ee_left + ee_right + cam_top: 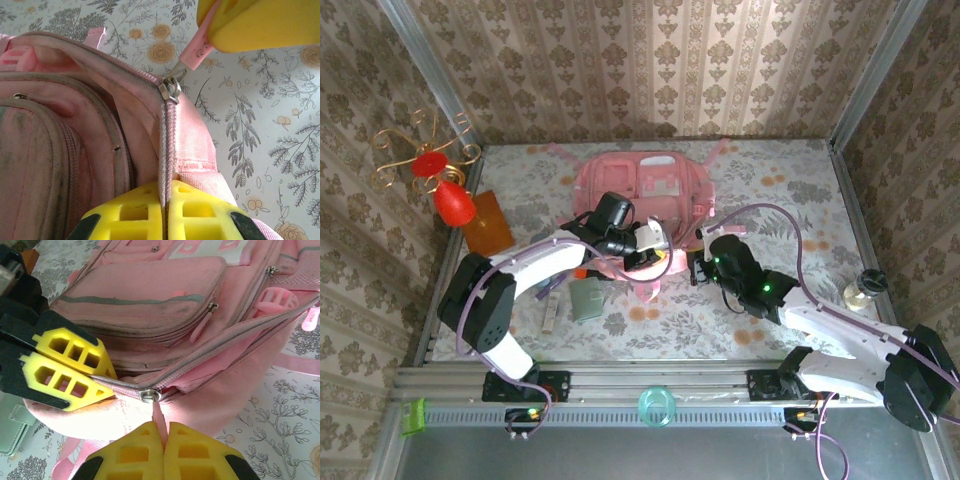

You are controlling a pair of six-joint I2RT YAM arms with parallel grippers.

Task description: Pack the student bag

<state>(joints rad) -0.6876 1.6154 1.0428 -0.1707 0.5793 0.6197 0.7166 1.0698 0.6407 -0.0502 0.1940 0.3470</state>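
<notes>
Floral worktop carries the student bag, near end hidden under my arms; my left hand clamps its zip seam, my right hand pinches the zip pull.

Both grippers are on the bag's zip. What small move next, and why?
Probably the right gripper should draw the zipper pull toward the left gripper: it pinches the pull, the left pinches the student bag beside a short closed stretch, and the opening looks narrow.

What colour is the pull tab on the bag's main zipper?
Pink; the pull tab shows best in the left wrist view.
</notes>
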